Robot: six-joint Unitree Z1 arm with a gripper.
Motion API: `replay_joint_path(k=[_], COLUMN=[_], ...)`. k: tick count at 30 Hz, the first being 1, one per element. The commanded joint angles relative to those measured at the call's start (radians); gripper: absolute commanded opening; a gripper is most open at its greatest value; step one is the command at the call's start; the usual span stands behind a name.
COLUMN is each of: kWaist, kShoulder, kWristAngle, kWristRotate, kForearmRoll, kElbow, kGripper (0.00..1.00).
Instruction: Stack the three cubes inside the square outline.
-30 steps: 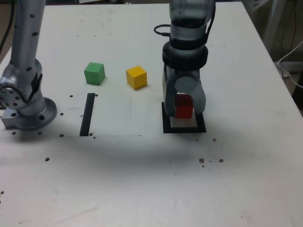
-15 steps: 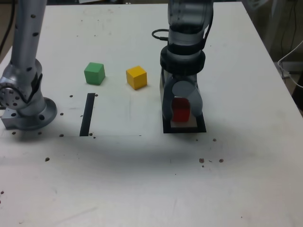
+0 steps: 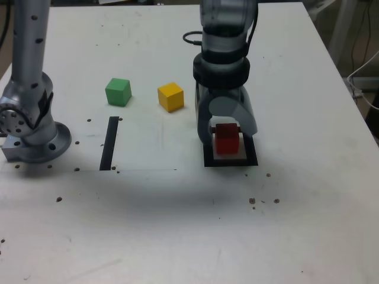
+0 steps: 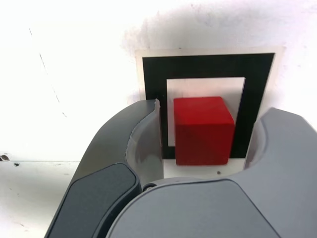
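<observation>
The red cube rests on the white centre of the square outline. My gripper stands open astride it, one finger on each side, and the wrist view shows a gap on both sides. Out on the table lie the green cube and the yellow cube, to the exterior view's left of the gripper and farther back. They stand apart from each other.
A straight black tape strip lies in front of the green cube. The arm's grey base stands at the exterior view's left edge. A black cable loops behind the wrist. Small dark specks dot the white table.
The jaws have spread apart and let go of the red cube, which now sits in the outline. The wrist has shifted slightly toward the exterior view's left.
</observation>
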Motion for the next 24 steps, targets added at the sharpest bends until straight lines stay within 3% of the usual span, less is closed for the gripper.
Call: replay_joint_path(k=[1, 9, 17, 24], kWaist=[0.000, 0.051, 0.190, 0.304], kShoulder=[-0.039, -0.124, -0.160, -0.153], kWristAngle=[0.013, 0.041, 0.072, 0.029], kWristRotate=[-0.003, 0.044, 0.101, 0.053], kForearmRoll=[0.024, 0.113, 0.135, 0.102], kElbow=[-0.001, 0.000, 0.033, 0.078], kGripper=[0.99, 0.99, 0.99, 0.99])
